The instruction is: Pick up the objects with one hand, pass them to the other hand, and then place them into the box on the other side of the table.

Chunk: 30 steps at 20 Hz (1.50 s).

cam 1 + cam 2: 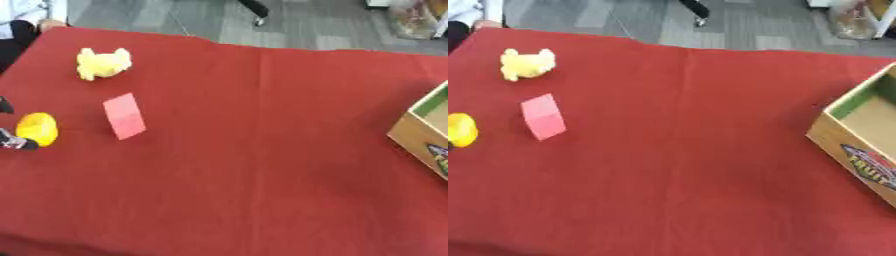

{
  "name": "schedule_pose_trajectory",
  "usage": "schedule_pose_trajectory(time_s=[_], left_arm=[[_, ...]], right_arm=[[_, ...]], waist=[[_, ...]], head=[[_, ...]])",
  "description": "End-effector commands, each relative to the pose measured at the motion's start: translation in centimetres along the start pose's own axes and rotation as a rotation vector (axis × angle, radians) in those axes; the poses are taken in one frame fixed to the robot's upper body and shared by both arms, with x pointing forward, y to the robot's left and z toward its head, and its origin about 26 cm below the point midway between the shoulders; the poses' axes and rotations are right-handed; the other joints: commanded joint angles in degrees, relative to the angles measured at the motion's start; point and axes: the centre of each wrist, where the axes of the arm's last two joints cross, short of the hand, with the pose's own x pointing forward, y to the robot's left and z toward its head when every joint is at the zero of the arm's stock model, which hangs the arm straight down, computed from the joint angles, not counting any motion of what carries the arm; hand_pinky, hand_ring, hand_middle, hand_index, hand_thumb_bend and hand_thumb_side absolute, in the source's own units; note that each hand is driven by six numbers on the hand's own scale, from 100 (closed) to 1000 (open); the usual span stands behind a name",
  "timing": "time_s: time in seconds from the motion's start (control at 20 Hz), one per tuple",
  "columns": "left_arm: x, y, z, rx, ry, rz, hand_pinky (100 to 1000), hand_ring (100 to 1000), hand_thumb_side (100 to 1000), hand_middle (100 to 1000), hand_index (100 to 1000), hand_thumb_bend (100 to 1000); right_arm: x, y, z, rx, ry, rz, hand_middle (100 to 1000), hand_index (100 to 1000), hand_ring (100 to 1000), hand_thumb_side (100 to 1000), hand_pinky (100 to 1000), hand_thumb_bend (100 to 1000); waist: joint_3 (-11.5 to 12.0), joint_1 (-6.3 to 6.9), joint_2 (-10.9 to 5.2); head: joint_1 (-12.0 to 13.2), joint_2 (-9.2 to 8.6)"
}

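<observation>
A round yellow object point(37, 129) lies at the far left of the red table point(262, 160). My left hand point(17, 144) shows only at the left edge. One dark finger touches the object's lower side and another sits just above it, apart from it. A pink block point(124, 116) stands to the right of the yellow object. A pale yellow crumpled lump point(103, 63) lies farther back. The wooden box point(837, 145), green inside and printed on its side, stands at the right edge. My right hand is out of sight.
The red cloth covers the whole table between the objects and the box. Grey floor lies beyond the far edge, with a clear plastic bag point(411, 20) at the top right.
</observation>
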Motion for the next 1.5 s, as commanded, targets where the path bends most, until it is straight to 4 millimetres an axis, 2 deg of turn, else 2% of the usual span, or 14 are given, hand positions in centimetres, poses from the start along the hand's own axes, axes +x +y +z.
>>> schedule_pose_trajectory(time_s=[0.05, 0.4, 0.55, 0.7, 1.05, 1.25, 1.3, 1.5], left_arm=[[-0.1, 1.2, 0.3, 0.038, 0.008, -0.014, 797, 811, 368, 771, 786, 765], [0.7, 0.9, -0.2, 0.078, 0.004, -0.023, 793, 808, 337, 769, 797, 742], [1.1, 0.7, -0.5, 0.065, 0.0, -0.04, 790, 812, 285, 772, 792, 718], [1.1, 0.5, -0.8, 0.054, 0.019, -0.054, 788, 814, 245, 775, 794, 702], [0.6, 0.1, -1.2, 0.073, 0.07, -0.069, 786, 816, 228, 779, 805, 696], [0.3, -0.1, -1.5, 0.07, 0.078, -0.06, 787, 814, 206, 775, 778, 628], [0.2, -0.2, -1.5, 0.069, 0.077, -0.058, 787, 812, 184, 775, 766, 560], [0.2, -0.6, -1.7, 0.059, 0.07, -0.051, 782, 809, 145, 769, 741, 477]], right_arm=[[0.5, -0.2, -0.2, 0.006, -0.014, 0.019, 893, 925, 762, 561, 859, 100], [0.5, -0.1, -0.2, 0.011, -0.012, 0.016, 893, 924, 762, 565, 859, 100], [0.4, 0.0, -0.2, 0.011, -0.01, 0.015, 893, 925, 762, 572, 859, 100], [0.3, 0.0, -0.1, 0.009, -0.006, 0.015, 893, 925, 762, 579, 859, 100], [0.0, 0.0, 0.1, 0.004, 0.007, 0.012, 892, 925, 760, 591, 860, 100], [-0.2, 0.0, 0.2, 0.002, 0.011, 0.012, 892, 926, 760, 593, 861, 100], [-0.2, 0.0, 0.2, 0.002, 0.011, 0.012, 892, 926, 760, 595, 861, 100], [-0.2, 0.0, 0.2, 0.003, 0.013, 0.011, 892, 926, 761, 597, 862, 100]], waist=[[-0.05, 0.12, -0.93], [-0.36, -0.09, -0.81], [-0.51, -0.13, -0.74], [-0.65, -0.15, -0.64], [-0.7, -0.09, -0.47], [-0.71, -0.11, -0.46], [-0.71, -0.12, -0.47], [-0.77, -0.18, -0.47]], head=[[0.0, -0.5], [-0.17, -0.91], [0.18, -0.79], [0.48, -0.71], [0.75, -0.64], [0.74, -0.69], [0.75, -0.71], [0.82, -0.82]])
